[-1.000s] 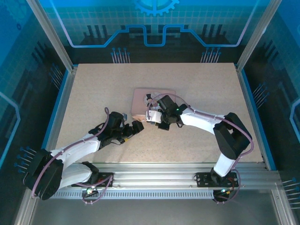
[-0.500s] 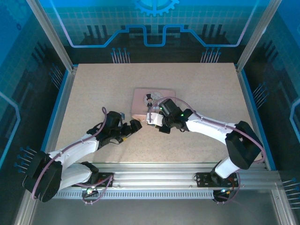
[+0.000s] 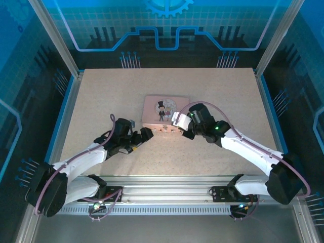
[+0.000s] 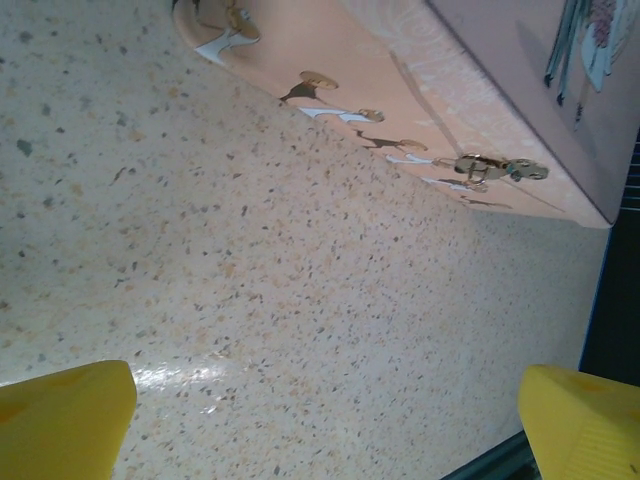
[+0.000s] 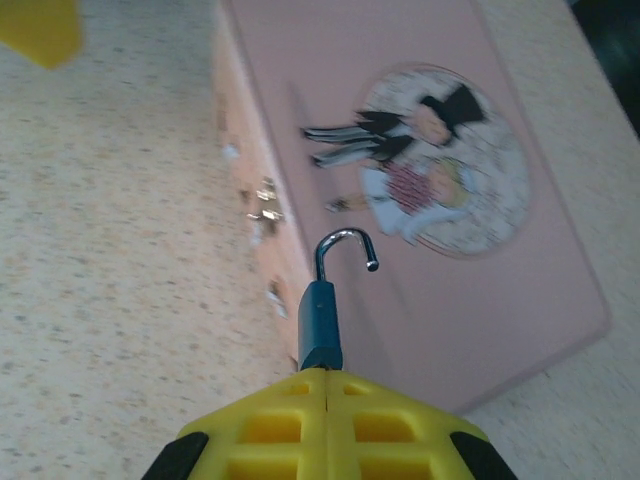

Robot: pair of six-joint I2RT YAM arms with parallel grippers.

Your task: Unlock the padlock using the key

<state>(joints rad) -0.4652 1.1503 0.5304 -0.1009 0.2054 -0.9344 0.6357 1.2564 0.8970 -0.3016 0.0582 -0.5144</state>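
Gripping the blue padlock (image 5: 320,325) by its body, the right gripper (image 5: 325,378) sat pinched tight at the pink box's (image 5: 330,60) 4 o'clock corner, the shackle's hooked end free. At the box's 7 o'clock, the left gripper (image 3: 145,135) stood spread wide, holding nothing, over the table (image 3: 101,96).

The left arm (image 3: 83,156) and right arm (image 3: 250,146) are white with black joints, looped purple cables and yellow gripper fingers (image 5: 280,395).
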